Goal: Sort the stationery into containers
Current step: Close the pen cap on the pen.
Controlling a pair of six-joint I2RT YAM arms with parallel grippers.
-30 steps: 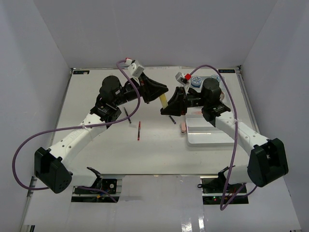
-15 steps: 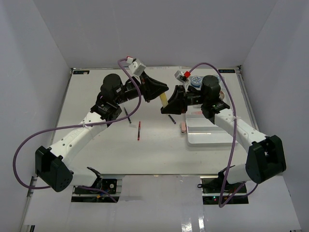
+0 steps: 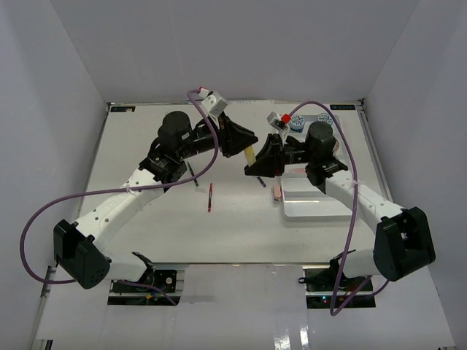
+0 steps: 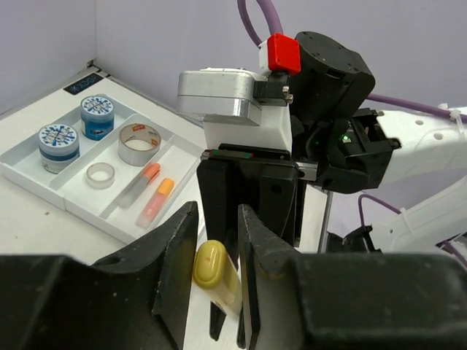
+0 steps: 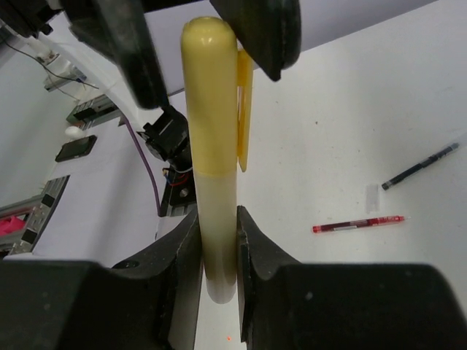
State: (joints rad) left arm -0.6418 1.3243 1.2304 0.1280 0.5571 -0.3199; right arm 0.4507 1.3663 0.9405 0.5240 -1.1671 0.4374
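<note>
Both arms reach from their bases over the table point(image 3: 241, 233). Each forearm rises toward the far side, then the wrist turns inward, so the 2 grippers meet tip to tip above the middle.

The right gripper point(image 3: 249, 168) is clamped on the pale barrel of a yellow marker point(image 5: 211, 109), its fingers point(image 5: 175, 255) pressing on both sides. The cap end of the marker points toward the left gripper point(image 3: 252, 139). This gripper is spread apart, with 1 finger on each side of the cap. The left wrist view shows a gap on at least 1 side, so it is not gripping.

The marker is lifted off the table, between the 2 grippers.

The white tray point(image 4: 22, 173) lies on the right side, partly under the right arm. In it, 2 tubs point(image 4: 58, 142) stand in the outer compartment and 2 tape rolls point(image 4: 139, 143) lie in the next. Beside them are 2 orange-capped pens point(image 4: 157, 200); I cannot tell if they share 1 compartment.

On the table lie a red pen point(image 3: 210, 197), a black pen point(image 3: 192, 173) near the left arm, and a pink piece point(image 3: 276, 192) just beside the tray.
</note>
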